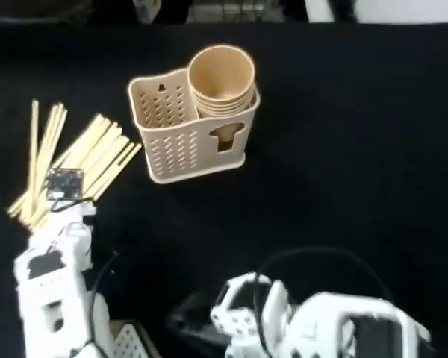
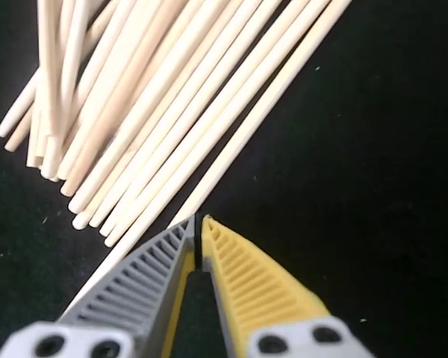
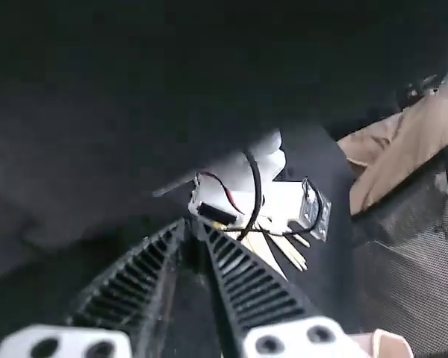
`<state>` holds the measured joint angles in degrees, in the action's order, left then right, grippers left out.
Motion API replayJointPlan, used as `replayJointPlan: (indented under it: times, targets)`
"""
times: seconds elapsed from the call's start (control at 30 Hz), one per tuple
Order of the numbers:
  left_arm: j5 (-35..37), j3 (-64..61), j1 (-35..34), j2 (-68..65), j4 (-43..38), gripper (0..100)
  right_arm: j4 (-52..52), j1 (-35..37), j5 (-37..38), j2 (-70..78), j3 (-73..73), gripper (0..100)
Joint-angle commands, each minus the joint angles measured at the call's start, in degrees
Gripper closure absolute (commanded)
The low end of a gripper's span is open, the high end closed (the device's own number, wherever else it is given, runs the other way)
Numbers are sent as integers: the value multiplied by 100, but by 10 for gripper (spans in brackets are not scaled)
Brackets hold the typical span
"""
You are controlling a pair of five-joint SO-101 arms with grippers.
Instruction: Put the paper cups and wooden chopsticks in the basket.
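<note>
A beige perforated basket (image 1: pixel 181 142) stands upright at the table's middle back. A stack of paper cups (image 1: pixel 221 74) sits in its right compartment; the left compartment looks empty. Several wooden chopsticks (image 1: pixel 75 160) lie fanned out on the black table to the basket's left. In the left wrist view the chopsticks (image 2: pixel 157 112) lie just ahead of my left gripper (image 2: pixel 199 224). It is shut with nothing between its grey and yellow fingers, and one stick runs under the grey finger (image 2: pixel 138 280). My right gripper (image 3: pixel 194 227) is shut and empty, high above the table's front.
The left arm (image 1: pixel 56 276) rises from the front left corner, its wrist over the near ends of the sticks. The right arm (image 1: pixel 313 321) is folded at the front edge. Black cloth (image 1: pixel 358 149) covers the table.
</note>
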<state>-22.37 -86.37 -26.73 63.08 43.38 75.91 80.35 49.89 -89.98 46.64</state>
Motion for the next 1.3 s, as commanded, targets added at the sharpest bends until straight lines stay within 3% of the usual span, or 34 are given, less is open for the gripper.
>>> replayJointPlan:
  times: [0.0,0.1,0.37,0.5,0.7,0.8,0.9,1.0,1.1,1.27]
  targets:
    - [-44,31,40,62,-79,970,9,18,35,-13,-48,987]
    - [-44,31,40,62,-79,970,-97,-484,35,-13,-66,987]
    - [-44,31,40,62,-70,970,-659,-3138,-158,-259,31,987]
    - [-35,31,40,62,-79,970,-1371,-4563,-1152,-532,479,987]
    - [-26,154,31,62,18,970,-2259,-7314,-2796,-567,1657,986]
    - [-44,725,-4,62,554,970,-2426,-8334,-3174,-558,2229,984]
    - [-62,1886,-48,-53,1266,967,-2418,-8703,-3226,-558,2721,984]
    - [-62,3178,-145,-510,1776,889,-2497,-8703,-3226,-558,3336,985]
    - [-62,4286,-154,-1653,1996,826,-2919,-8747,-3226,-558,3952,985]
    - [-334,5938,-189,-4009,2127,819,-3437,-8862,-3226,-576,4338,985]
